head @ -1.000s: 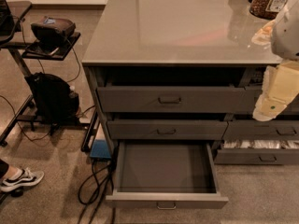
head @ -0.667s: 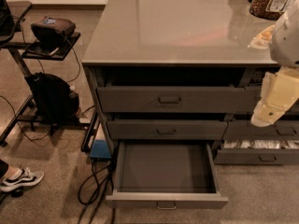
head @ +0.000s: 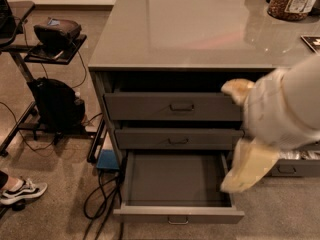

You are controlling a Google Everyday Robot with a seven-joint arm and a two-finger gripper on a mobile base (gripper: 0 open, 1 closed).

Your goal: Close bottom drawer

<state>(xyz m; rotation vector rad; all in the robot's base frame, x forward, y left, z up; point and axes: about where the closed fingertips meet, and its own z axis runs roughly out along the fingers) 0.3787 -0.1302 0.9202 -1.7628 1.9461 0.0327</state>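
Observation:
The bottom drawer (head: 175, 181) is pulled far out from the grey cabinet, showing a long bare grey tray. Its low front panel (head: 150, 215) carries a small centre pull handle (head: 178, 220). My gripper (head: 239, 134) hangs in front of the right end of the drawer stack, above the bottom drawer's right rear corner. One cream finger (head: 237, 90) lies before the top drawer, the other (head: 250, 166) points down over the tray's right side. The fingers stand apart with nothing between them. The white arm (head: 290, 109) comes in from the right.
The top drawer (head: 165, 106) and middle drawer (head: 165, 139) stand slightly out. A neighbouring drawer (head: 295, 166) at the right shows pale contents. The counter (head: 200, 29) holds a jar (head: 292, 1). Cables (head: 100, 196), a blue box (head: 107, 160), a black bag (head: 57, 104) and a shoe (head: 22, 190) lie left.
My arm and gripper have swung left and down from the counter's right edge to in front of the drawers' right end. The bottom drawer has not moved.

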